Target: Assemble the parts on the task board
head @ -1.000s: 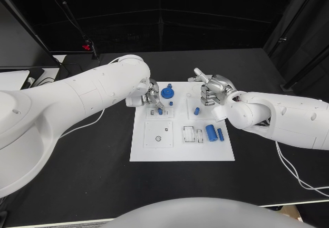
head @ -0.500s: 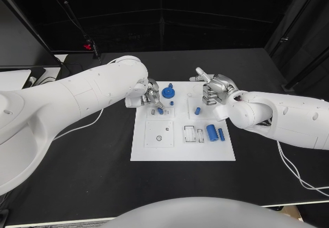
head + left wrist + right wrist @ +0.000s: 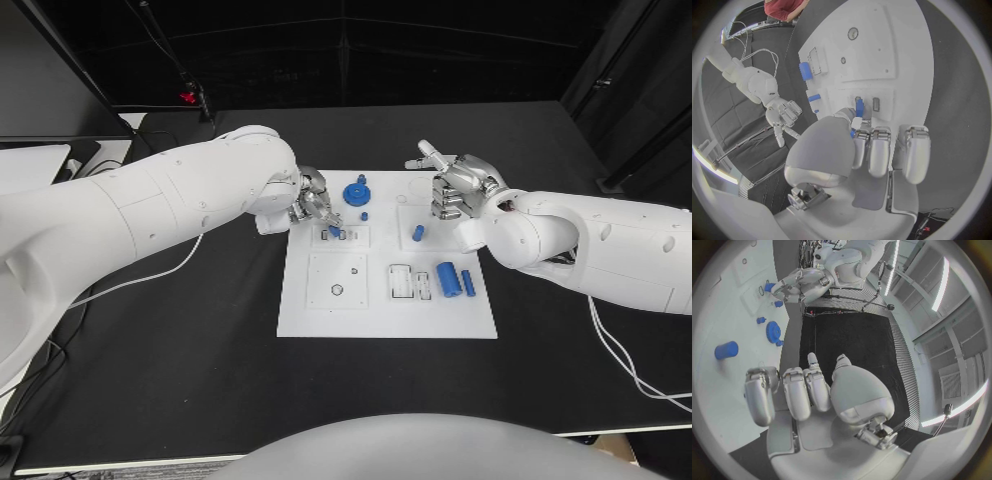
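A small blue peg (image 3: 335, 232) is pinched by the left hand (image 3: 316, 198) over the white task board (image 3: 346, 315). The right hand (image 3: 454, 185) is held curled, holding nothing.

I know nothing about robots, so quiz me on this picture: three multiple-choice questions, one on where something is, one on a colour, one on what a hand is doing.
1. Where does the task board lie?
A. in the middle of the black table
B. at the table's far left corner
C. on the floor

2. What colour is the gear-shaped part at the board's far edge?
A. red
B. blue
C. yellow

3. What is the left hand doing?
A. resting on bare table away from the board
B. lifting the whole board
C. holding its fingers at a small blue part on the board

Answers:
1. A, the head view shows the white board centred on the black table between the two arms.
2. B, the gear shows blue against the white board.
3. C, the left wrist view shows the fingertips around the small blue part, though a firm grip cannot be confirmed.
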`<action>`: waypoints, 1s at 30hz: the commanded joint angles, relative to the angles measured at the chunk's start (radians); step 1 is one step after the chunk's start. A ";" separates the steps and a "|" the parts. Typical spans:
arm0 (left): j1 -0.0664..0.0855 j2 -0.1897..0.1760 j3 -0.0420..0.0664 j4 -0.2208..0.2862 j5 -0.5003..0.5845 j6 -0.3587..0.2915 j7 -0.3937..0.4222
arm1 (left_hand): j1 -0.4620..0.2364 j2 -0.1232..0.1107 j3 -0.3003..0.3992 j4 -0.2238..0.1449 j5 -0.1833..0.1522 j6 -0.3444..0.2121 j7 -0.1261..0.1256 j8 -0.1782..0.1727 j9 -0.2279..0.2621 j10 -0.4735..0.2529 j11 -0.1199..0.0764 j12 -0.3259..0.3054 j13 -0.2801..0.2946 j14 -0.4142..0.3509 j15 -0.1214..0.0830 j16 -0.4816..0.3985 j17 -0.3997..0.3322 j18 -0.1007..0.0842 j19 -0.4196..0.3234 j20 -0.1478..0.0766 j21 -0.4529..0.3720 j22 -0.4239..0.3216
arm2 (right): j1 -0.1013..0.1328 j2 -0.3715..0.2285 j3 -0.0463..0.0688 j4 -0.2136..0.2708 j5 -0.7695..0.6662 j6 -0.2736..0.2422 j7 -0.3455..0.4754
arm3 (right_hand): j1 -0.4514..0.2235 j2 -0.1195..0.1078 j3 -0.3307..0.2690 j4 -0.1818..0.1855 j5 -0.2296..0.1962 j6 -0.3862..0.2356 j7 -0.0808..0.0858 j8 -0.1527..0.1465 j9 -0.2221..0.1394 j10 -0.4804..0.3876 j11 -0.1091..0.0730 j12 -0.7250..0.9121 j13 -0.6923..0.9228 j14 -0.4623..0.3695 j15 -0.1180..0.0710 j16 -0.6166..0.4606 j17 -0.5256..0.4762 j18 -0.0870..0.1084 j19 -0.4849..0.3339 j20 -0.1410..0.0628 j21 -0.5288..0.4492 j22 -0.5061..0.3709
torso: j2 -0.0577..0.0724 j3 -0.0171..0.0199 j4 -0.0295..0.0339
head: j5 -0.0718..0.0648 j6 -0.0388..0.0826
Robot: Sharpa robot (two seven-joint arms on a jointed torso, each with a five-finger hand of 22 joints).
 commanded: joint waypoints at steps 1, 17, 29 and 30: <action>0.002 -0.020 0.000 0.030 0.041 -0.127 0.022 | -0.004 -0.003 0.077 -0.069 0.004 0.014 -0.008 0.004 0.013 0.104 0.003 0.003 0.263 0.103 -0.002 0.001 0.263 -0.006 0.104 0.001 0.003 0.263 | 0.002 0.000 0.001 -0.002 0.001 0.006 0.009 | 0.006 0.006 0.007 0.001 0.006 -0.005 0.062 0.005 -0.002 0.106 0.003 0.003 0.263 0.104 -0.001 0.002 0.263 0.004 0.071 -0.005 -0.003 0.246 | -0.001 -0.0004 -0.0002 | 0.006 0.000; 0.002 -0.086 -0.002 0.170 0.051 -0.356 -0.017 | -0.023 -0.014 0.078 -0.049 0.007 0.013 -0.008 0.013 0.018 0.104 0.003 0.003 0.263 0.103 -0.003 0.001 0.263 -0.006 0.104 0.001 0.003 0.263 | 0.001 0.000 0.000 -0.007 0.001 0.011 0.010 | 0.006 0.006 0.007 0.001 0.006 -0.005 0.062 0.005 -0.002 0.106 0.003 0.003 0.263 0.104 -0.001 0.002 0.263 0.004 0.070 -0.005 -0.004 0.246 | 0.001 -0.0007 -0.0038 | 0.015 -0.002; -0.004 -0.110 -0.002 0.236 0.030 -0.391 -0.080 | -0.031 -0.012 0.081 -0.038 0.008 0.011 -0.009 0.014 0.018 0.104 0.002 0.003 0.263 0.103 -0.003 0.001 0.263 -0.006 0.104 0.001 0.003 0.263 | 0.001 -0.005 0.000 -0.004 0.001 0.011 0.012 | 0.006 0.006 0.008 0.001 0.007 -0.006 0.062 0.005 -0.002 0.106 0.003 0.003 0.263 0.104 -0.001 0.002 0.263 0.004 0.070 -0.005 -0.004 0.246 | 0.000 -0.0003 -0.0036 | 0.014 -0.008; -0.005 -0.112 -0.002 0.239 0.024 -0.390 -0.083 | -0.031 -0.012 0.081 -0.038 0.008 0.011 -0.009 0.014 0.018 0.104 0.002 0.003 0.263 0.103 -0.003 0.001 0.263 -0.006 0.104 0.001 0.003 0.263 | 0.001 -0.005 0.000 -0.004 0.001 0.011 0.013 | 0.006 0.006 0.008 0.001 0.007 -0.006 0.062 0.005 -0.002 0.106 0.003 0.003 0.263 0.104 -0.001 0.002 0.263 0.004 0.070 -0.005 -0.004 0.246 | 0.001 -0.0006 -0.0036 | 0.014 -0.008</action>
